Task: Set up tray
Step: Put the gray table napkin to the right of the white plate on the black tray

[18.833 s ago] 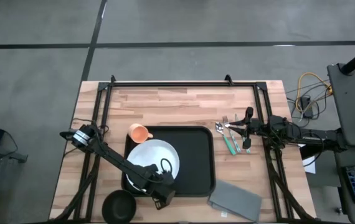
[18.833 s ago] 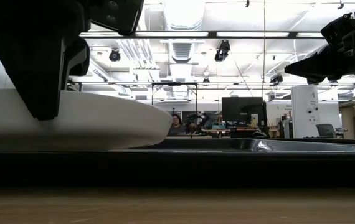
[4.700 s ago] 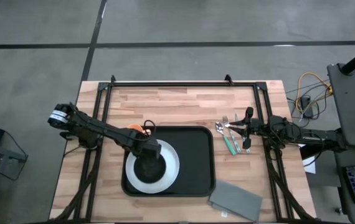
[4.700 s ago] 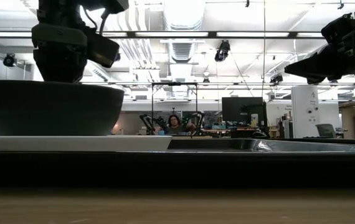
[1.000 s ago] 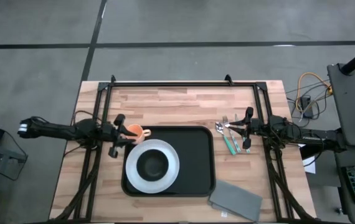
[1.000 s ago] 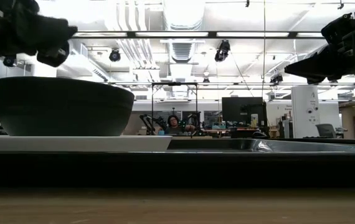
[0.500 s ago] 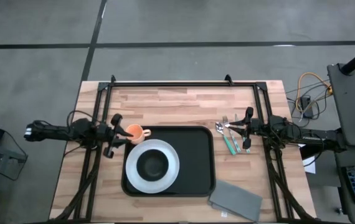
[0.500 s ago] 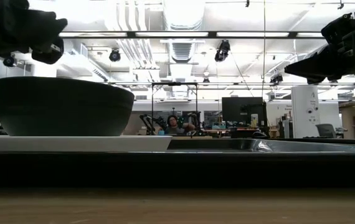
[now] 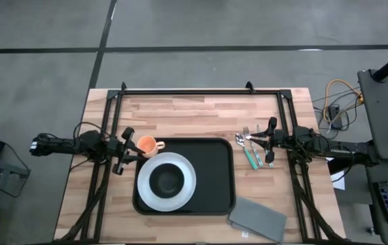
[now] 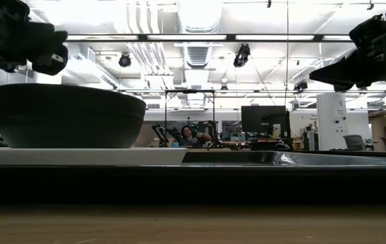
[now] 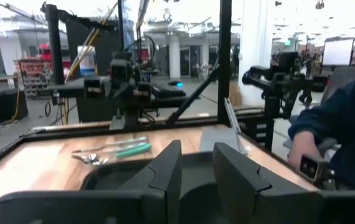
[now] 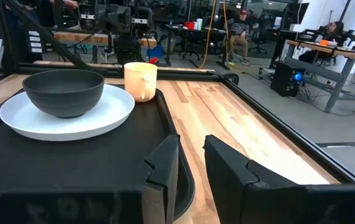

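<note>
The black tray (image 9: 214,178) lies mid-table. On its left half rests a white plate (image 9: 186,182), and a black bowl (image 9: 167,180) stands on the plate (image 12: 68,115); the bowl (image 12: 65,90) is upright. An orange cup (image 9: 146,144) stands at the tray's far-left corner; whether it is inside the rim I cannot tell. My left gripper (image 9: 122,150) hovers open just left of the tray, near the cup, and is empty (image 11: 196,177). My right gripper (image 9: 270,143) waits open at the table's right side, beside the cutlery (image 9: 250,150).
A grey folded napkin (image 9: 256,219) lies at the tray's near-right corner. Fork, spoon and green-handled pieces (image 11: 112,149) lie right of the tray. Black frame rails (image 9: 194,90) run along the table's edges. A person's blue sleeve (image 11: 342,130) shows beyond the table.
My left gripper has drawn back and up toward the table's left edge, has opened a little and is empty. The bowl has moved from the table onto the plate; plate and cup have kept their places.
</note>
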Tool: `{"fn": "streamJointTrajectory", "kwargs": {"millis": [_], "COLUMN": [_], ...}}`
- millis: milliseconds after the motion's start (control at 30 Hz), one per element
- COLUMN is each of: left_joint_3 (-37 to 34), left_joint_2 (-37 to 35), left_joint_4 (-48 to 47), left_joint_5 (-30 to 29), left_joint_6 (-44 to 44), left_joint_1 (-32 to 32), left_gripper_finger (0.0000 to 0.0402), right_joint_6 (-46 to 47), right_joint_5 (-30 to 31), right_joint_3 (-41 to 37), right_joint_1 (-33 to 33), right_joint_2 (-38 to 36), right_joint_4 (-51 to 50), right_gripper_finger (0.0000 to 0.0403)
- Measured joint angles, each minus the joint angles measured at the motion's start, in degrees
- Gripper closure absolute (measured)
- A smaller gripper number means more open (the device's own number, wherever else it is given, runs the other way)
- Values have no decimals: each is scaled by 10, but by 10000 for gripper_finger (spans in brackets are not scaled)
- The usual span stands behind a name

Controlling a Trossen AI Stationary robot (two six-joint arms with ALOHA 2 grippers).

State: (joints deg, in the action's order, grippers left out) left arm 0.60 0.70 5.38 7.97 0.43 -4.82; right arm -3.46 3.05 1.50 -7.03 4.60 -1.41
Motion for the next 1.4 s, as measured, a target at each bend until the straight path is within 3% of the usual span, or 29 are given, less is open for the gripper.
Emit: {"fn": "streamJointTrajectory", "kwargs": {"millis": [833, 1400], "left_joint_3": [3, 3], "left_joint_2": [0, 37], "left_joint_4": [-40, -42], "left_joint_5": [8, 8], "left_joint_6": [8, 7], "left_joint_1": [0, 0], "left_gripper_finger": [327, 327], "right_joint_6": [0, 0], "right_joint_5": [0, 0], "right_joint_3": [0, 0], "right_joint_1": [0, 0], "right_joint_2": [0, 0], "right_joint_4": [0, 0], "right_gripper_finger": [335, 335]}}
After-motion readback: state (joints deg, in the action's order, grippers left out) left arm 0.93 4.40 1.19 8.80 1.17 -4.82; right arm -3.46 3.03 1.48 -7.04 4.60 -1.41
